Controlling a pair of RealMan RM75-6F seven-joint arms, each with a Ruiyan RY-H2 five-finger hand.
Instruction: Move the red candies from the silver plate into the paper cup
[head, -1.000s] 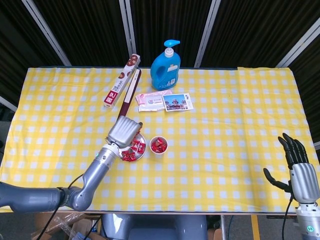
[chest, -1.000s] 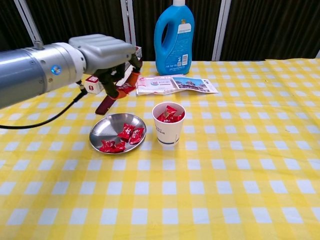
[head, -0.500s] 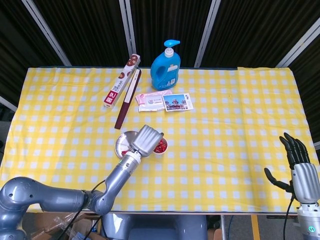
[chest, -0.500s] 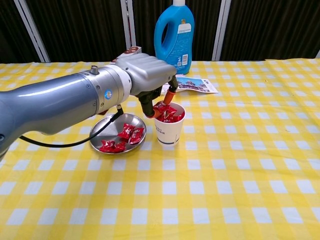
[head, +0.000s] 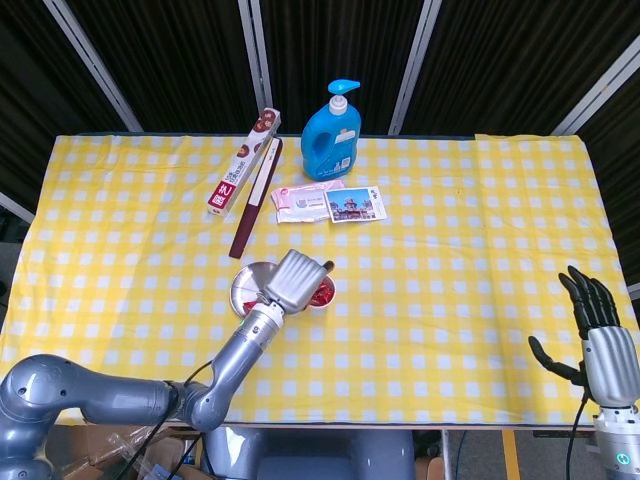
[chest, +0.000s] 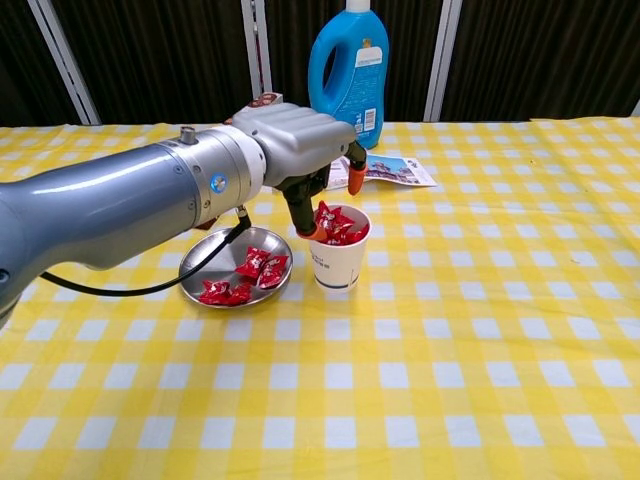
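- Our left hand (chest: 300, 150) stood above the far edge of the silver plate (chest: 205, 262) a second ago, a red candy pinched in its fingertips. It now stands over the paper cup (chest: 337, 262).
- Half a second ago its fingertips were closed together just above the candies in the cup (chest: 338, 227). They are now spread apart, one orange-tipped finger (chest: 356, 180) lifted clear towards the far side.
- We see no candy between the fingers now.
- In the head view our left arm has swung rightward across the plate (head: 247, 283), so the hand (head: 297, 281) now covers part of the cup (head: 322, 294).
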